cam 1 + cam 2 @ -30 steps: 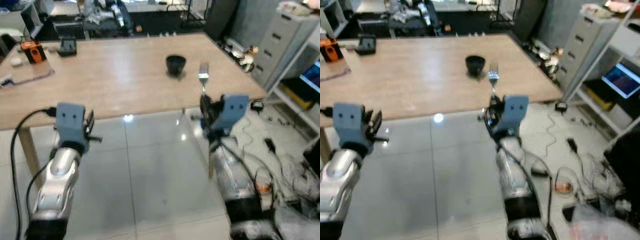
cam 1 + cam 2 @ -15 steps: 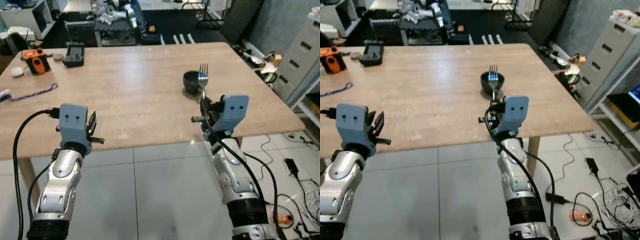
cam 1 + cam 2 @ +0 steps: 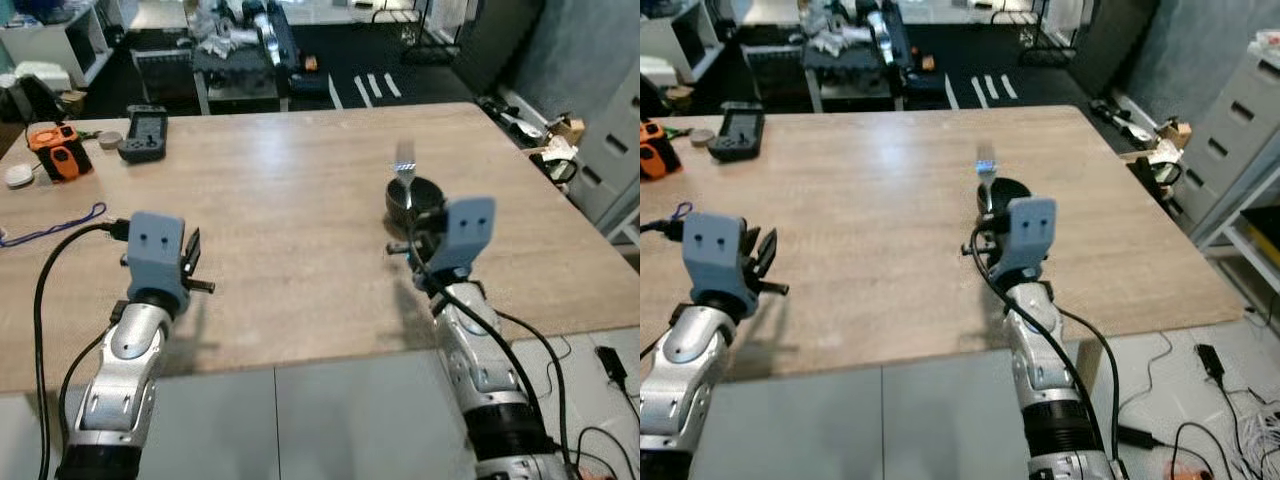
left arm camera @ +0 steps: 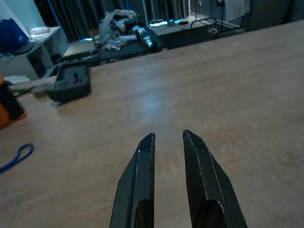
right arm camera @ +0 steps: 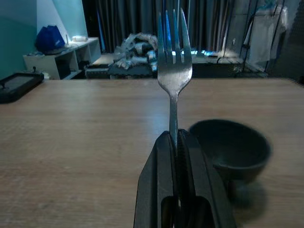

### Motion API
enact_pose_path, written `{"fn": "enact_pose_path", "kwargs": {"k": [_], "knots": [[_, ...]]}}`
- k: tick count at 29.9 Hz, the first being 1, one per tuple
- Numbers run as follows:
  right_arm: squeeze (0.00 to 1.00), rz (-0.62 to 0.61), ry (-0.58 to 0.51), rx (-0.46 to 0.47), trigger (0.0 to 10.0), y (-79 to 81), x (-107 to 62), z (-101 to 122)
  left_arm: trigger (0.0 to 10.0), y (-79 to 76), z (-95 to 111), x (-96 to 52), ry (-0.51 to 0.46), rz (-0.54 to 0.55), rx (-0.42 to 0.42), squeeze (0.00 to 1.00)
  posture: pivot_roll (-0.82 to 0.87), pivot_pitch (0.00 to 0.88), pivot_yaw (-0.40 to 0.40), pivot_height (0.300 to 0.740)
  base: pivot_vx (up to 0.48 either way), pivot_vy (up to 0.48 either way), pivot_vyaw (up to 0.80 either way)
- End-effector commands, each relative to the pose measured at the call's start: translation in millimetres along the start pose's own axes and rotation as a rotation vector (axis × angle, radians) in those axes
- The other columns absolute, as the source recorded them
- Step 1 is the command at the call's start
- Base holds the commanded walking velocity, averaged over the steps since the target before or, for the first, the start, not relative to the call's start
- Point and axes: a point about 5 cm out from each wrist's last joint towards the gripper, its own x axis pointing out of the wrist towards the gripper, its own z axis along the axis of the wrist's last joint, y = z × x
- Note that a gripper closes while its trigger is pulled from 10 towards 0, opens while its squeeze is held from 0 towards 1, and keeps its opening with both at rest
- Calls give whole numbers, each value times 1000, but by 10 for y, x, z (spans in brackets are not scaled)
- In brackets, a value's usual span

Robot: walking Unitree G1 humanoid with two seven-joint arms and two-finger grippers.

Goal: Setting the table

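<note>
Right wrist view gives me the clearest read: my right pincer is clamped on the handle of a silver metal fork, which stands upright with its tines pointing up. Just beyond the fork sits a small dark round bowl on the light wooden counter.

From the head views I see the right pincer held over the counter, near its front edge and toward the right side, with the bowl just behind it. The fork tip looks blurred there.

My left pincer hovers over the front left part of the counter, its two black fingers parted by a narrow gap and holding nothing.

Along the far left of the counter I can make out a black handheld device, an orange and black tool, a small white round object and a blue cord lying near the left edge. A grey drawer cabinet stands on the floor beyond the counter's right edge, and cables trail over the floor below it.
</note>
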Motion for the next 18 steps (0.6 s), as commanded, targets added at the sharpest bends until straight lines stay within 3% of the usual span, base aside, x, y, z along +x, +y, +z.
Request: {"fn": "enact_pose_path", "kwargs": {"k": [1,8,14,18], "knots": [[0,22,17,-3,10000,41,-13,-30,10000,7,-62,-42,36,-5,6,0,83,20,68,740,0,0,0],[0,75,137,-162,10000,8,-19,-145,10000,18,-73,-133,87,-94,-23,0,83,25,64,740,0,0,0],[0,81,241,-145,10000,-76,-9,-143,10000,179,205,-378,120,-423,-45,0,96,31,48,740,0,0,0],[0,83,304,-45,10000,-124,-7,-155,10000,365,353,-629,174,-655,62,0,101,32,43,740,0,0,0]]}}
